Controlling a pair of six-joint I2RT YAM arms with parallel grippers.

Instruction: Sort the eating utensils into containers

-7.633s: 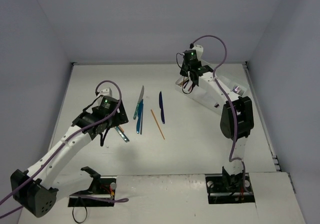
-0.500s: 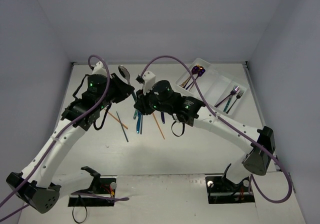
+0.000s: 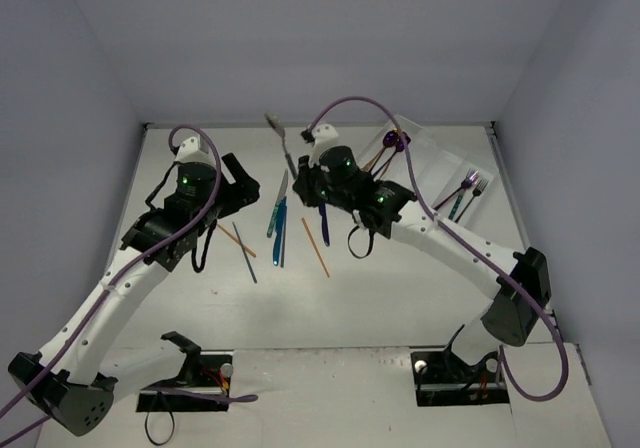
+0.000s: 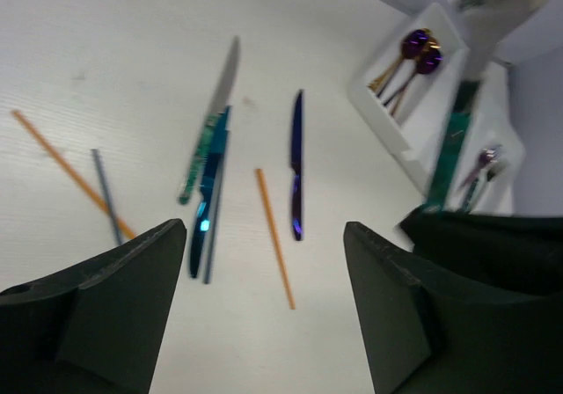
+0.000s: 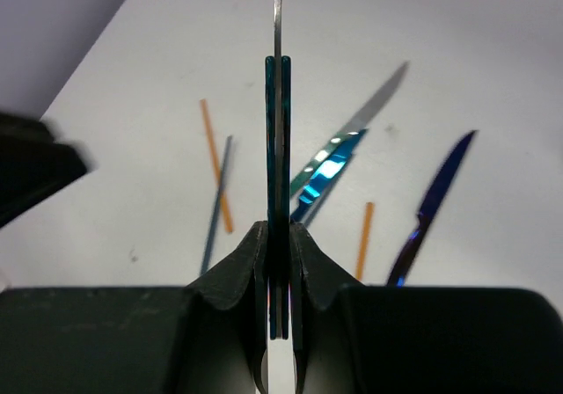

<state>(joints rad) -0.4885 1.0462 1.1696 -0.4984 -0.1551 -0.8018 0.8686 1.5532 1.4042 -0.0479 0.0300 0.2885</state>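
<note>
My right gripper is shut on the teal handle of a silver spoon, held edge-on above the table. In the top view that spoon sticks up and back from the right gripper. My left gripper is open and empty above the loose utensils; it is left of the spoon in the top view. On the table lie a silver and teal knife, a blue utensil, a purple knife and an orange chopstick. The white tray holds purple spoons and forks.
An orange chopstick and a grey-blue chopstick lie crossed at the left of the group, also seen in the top view. The right arm stretches across in front of the tray. Walls close the table's far and side edges.
The right gripper has moved back and to the right with the spoon, lifting it higher. The left gripper now stands apart from the spoon, open. Much earlier the right arm was at the tray.
</note>
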